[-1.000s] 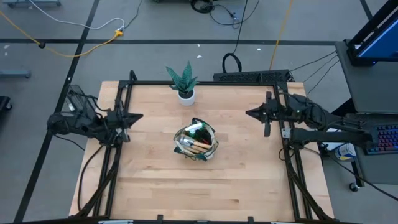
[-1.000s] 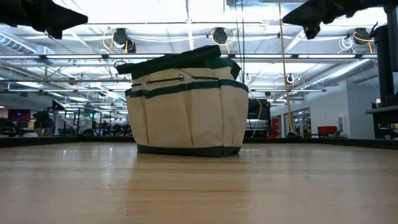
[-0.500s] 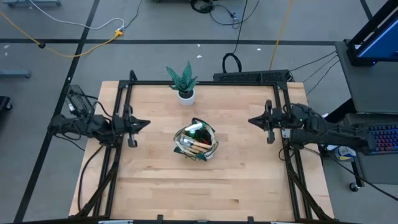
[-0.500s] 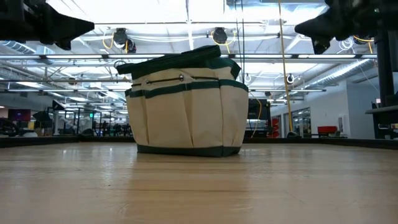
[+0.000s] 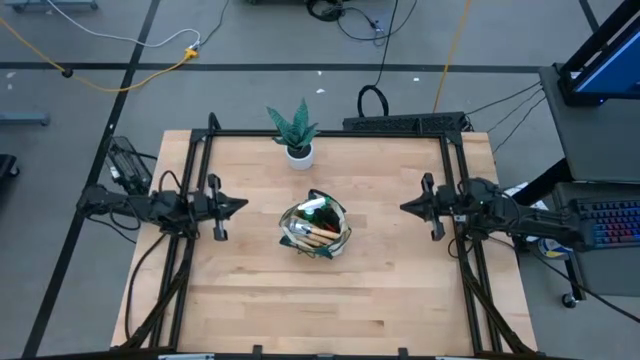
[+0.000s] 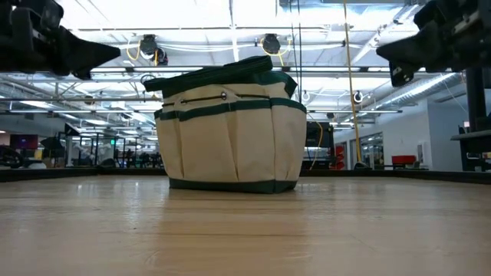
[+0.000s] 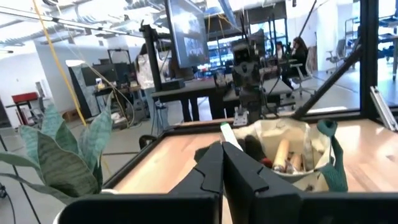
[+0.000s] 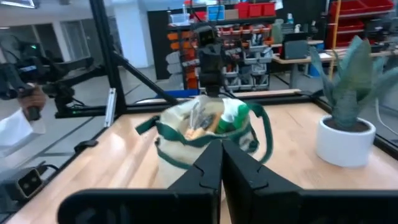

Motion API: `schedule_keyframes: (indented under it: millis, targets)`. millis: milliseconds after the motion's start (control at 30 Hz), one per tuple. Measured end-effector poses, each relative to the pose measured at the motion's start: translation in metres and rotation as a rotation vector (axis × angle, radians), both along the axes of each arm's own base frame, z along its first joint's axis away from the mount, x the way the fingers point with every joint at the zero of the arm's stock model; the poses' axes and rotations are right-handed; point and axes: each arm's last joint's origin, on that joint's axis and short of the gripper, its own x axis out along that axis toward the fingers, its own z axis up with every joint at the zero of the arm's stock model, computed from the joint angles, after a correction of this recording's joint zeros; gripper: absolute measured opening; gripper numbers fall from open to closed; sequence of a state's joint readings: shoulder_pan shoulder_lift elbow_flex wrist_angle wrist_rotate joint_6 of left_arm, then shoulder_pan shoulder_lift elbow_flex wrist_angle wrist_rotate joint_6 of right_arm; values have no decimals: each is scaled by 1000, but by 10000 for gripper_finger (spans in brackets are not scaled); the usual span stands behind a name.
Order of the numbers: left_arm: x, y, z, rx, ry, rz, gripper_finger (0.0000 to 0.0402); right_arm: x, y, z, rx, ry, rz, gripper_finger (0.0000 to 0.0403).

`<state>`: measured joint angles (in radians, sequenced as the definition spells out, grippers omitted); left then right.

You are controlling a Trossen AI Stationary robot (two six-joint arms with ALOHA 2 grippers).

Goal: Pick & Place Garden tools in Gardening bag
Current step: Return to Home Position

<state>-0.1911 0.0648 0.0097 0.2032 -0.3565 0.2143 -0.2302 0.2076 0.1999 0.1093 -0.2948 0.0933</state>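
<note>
The beige gardening bag (image 5: 315, 228) with dark green trim stands upright on its base at the table's middle; it also shows in the low view (image 6: 230, 130). Wooden-handled tools and a green spray bottle stick out of its open top (image 7: 280, 152), also seen in the right wrist view (image 8: 208, 121). My left gripper (image 5: 243, 204) is shut and empty, raised at the table's left edge, pointing at the bag. My right gripper (image 5: 404, 208) is shut and empty, raised at the right edge, pointing at the bag.
A spiky green plant in a white pot (image 5: 297, 135) stands at the table's far edge, behind the bag. Black frame rails (image 5: 195, 170) run along the table's left, right and far sides. Bare wood (image 5: 320, 300) lies between the bag and the near edge.
Both arms have drawn toward the table's near edge along their own sides and settled lower, fingers still shut and pointing at the bag. The bag has not moved.
</note>
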Motion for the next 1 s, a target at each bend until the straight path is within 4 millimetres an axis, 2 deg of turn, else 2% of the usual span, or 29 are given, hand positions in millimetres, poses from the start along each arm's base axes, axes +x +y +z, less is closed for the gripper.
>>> schedule_keyframes:
  millis: [133, 300, 500, 767, 1000]
  targets:
    - [0, 0, 0, 0, 3, 0, 14, -1, 0, -11, 3, 11, -4, 0]
    - [1, 0, -7, -24, 64, -4, 4, -1, 0, -22, 8, 33, -3, 0]
    - [1, 0, -10, -65, 88, -8, 17, 0, 0, -36, 68, 73, -4, 0]
    - [1, 0, -11, -63, 105, 3, 4, 1, 0, -34, 66, 32, -7, 0]
    - [1, 0, -11, -64, 106, 3, 33, 1, 0, -34, 59, 32, -7, 0]
